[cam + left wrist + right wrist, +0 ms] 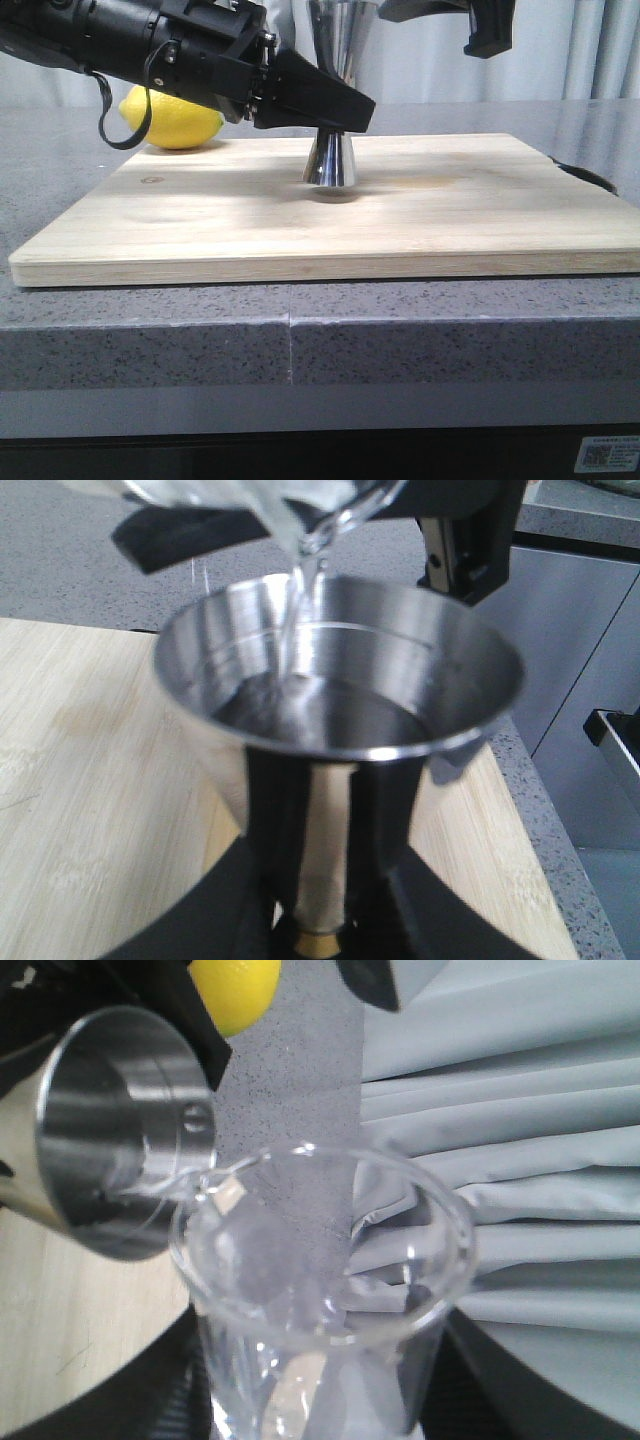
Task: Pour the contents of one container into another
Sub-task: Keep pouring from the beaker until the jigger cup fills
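Left claw clenched on the jigger at its narrow waist; the left wrist view shows both black fingers flanking the stem just above the gold band. Jigger stands upright on the cutting board, toward the board's far edge, about mid-width.

Right claw grasping the beaker, dark fingers on either side of the glass in the right wrist view. Beaker is tilted over the jigger's upper cup, lip at the rim.

View differences:
- Left wrist: clear stream falling from the beaker lip into the cup, liquid pooled inside, fill line ring on the cup's inner wall.
- Right wrist: looks down the beaker mouth; jigger's open cup just beside the lip.
- Front: beaker not visible, only part of the right arm at the top edge; jigger's lower cone and its base on the board are clear. Lemon sits on the table behind the board's far left corner.

Writing: small label low on the table's front, near the right end, too small to read.
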